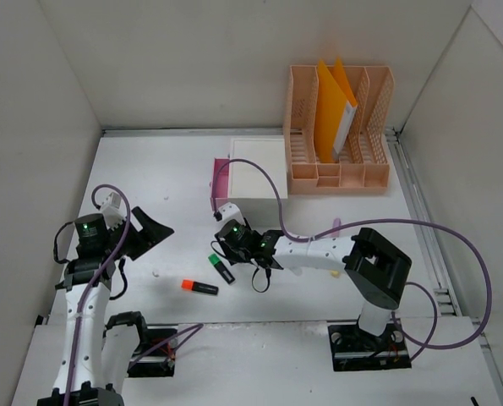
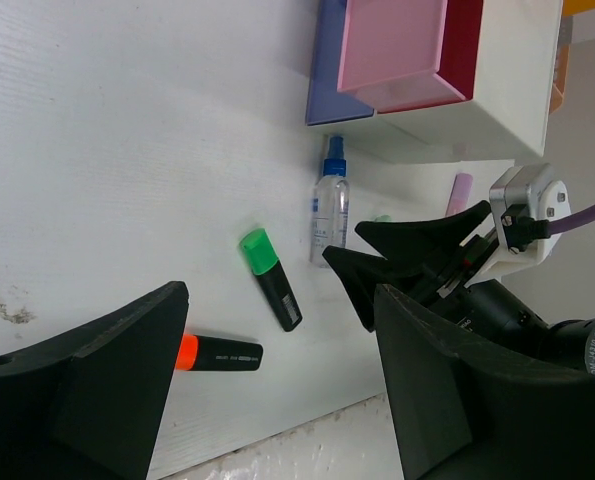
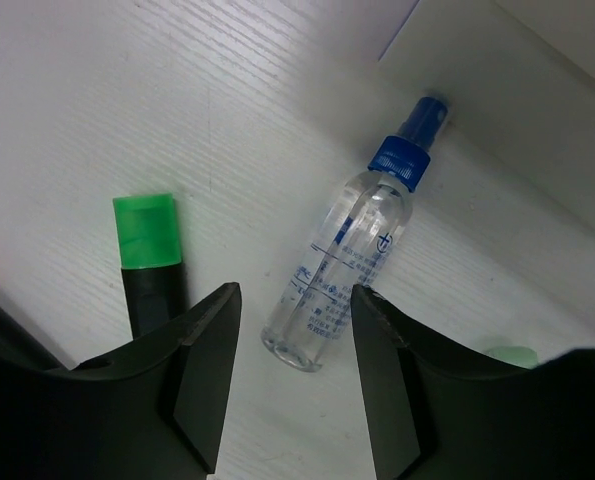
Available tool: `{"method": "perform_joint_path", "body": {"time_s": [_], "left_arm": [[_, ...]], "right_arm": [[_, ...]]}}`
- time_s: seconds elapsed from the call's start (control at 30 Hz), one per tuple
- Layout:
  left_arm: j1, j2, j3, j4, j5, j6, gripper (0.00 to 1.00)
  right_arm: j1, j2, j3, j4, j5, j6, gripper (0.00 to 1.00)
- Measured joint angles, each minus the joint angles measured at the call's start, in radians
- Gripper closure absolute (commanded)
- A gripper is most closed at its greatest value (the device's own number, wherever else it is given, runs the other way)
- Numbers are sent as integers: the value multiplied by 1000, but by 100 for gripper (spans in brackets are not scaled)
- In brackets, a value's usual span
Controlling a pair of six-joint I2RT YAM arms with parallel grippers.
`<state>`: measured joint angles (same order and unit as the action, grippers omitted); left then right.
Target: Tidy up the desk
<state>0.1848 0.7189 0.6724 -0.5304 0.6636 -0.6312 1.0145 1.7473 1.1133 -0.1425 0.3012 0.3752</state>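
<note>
The desk (image 1: 175, 169) is a white surface enclosed by white walls, spanning the work area. At its far right, a peach rack (image 1: 376, 118) holds orange folders (image 1: 331, 114). Left gripper (image 2: 279, 293): fingers spread, empty. Right gripper (image 3: 295, 295): fingers parted, clear of the spray bottle (image 3: 342, 260) seen between them.

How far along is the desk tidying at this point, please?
Done: an orange folder stands in the rack. In hand: nothing gripped; the right gripper hangs open over the lying spray bottle. Remaining: that bottle, the green highlighter and the orange highlighter lie loose on the desk.
</note>
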Motion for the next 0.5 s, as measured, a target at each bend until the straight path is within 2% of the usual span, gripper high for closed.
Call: {"method": "perform_joint_path", "body": {"time_s": [0.17, 0.5], "left_arm": [[0, -2, -18, 9, 1, 0, 28], [0, -5, -31, 6, -4, -1, 27]], "right_arm": [[1, 0, 0, 2, 29, 0, 49], [-15, 57, 0, 3, 32, 22, 51]]}}
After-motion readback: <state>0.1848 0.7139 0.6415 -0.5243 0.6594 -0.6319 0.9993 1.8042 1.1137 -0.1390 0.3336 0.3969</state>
